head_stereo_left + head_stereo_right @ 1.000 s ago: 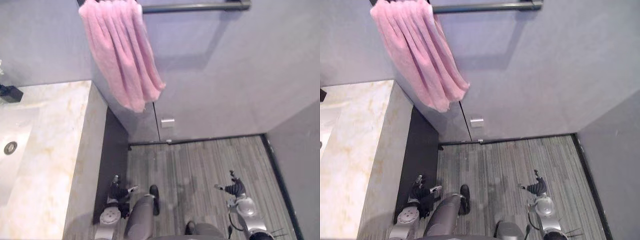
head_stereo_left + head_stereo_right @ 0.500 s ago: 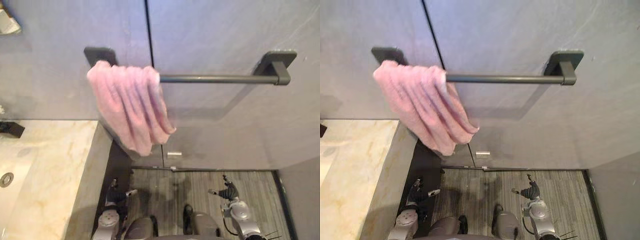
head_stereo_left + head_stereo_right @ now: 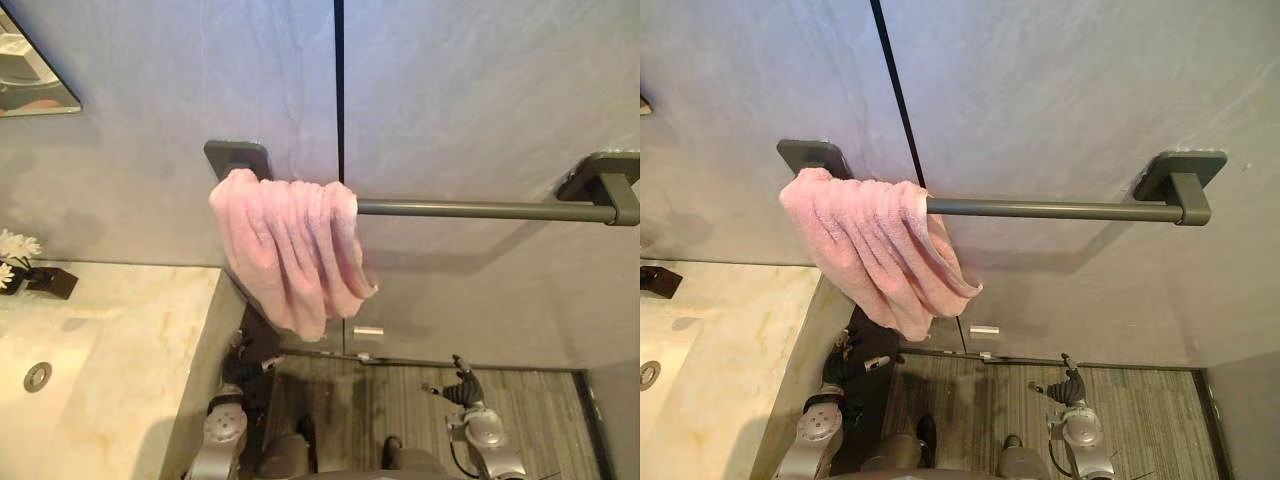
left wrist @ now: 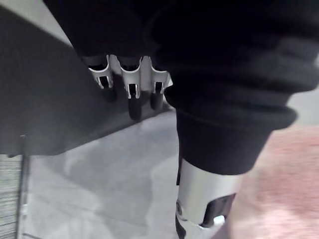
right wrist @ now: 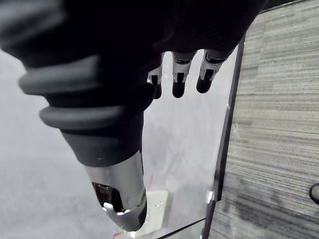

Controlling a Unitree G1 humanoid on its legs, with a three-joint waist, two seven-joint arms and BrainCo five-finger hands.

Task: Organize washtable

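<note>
The left robot hand (image 3: 845, 365) is rising and the right robot hand (image 3: 462, 388) hangs low, fingers relaxed, empty. The view has tilted up — the pink towel (image 3: 295, 250) stays bunched at the rail's (image 3: 480, 209) left end, beside the worktop (image 3: 130, 340) — so tidying looks unstarted.

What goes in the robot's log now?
pink towel: bunched on rail | left hand: open, empty | right hand: open, empty
</note>
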